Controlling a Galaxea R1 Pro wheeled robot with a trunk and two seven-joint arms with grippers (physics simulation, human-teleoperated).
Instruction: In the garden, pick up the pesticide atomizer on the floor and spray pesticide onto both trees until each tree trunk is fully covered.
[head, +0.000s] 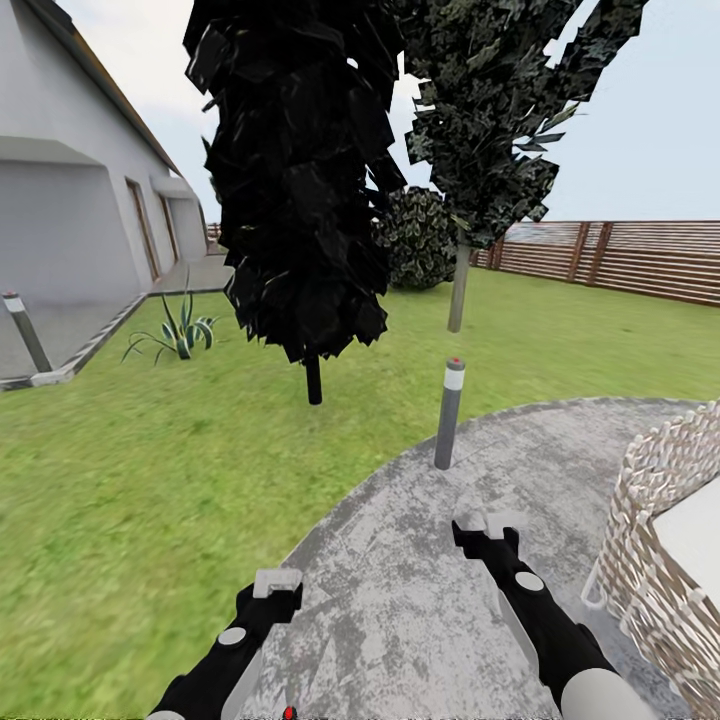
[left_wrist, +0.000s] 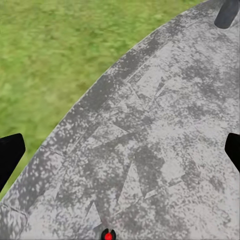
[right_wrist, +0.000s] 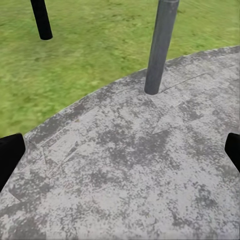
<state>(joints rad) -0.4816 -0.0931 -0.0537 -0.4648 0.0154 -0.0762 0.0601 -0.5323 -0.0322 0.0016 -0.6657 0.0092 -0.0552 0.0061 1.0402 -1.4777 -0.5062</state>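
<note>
Both arms held low over the paved circle (head: 400, 600), nothing in either gripper.

Your left gripper (head: 277, 583) and right gripper (head: 487, 522) hang with jaws spread wide and empty above the grey paving. A grey bollard lamp (head: 449, 414) stands at the paving's edge. On the grass (head: 150, 470) beyond, the near tree (head: 300, 170) is dark, its trunk (head: 314, 378) thin; the far tree (head: 500, 110) rises behind it, trunk (head: 458, 290) pale.
</note>
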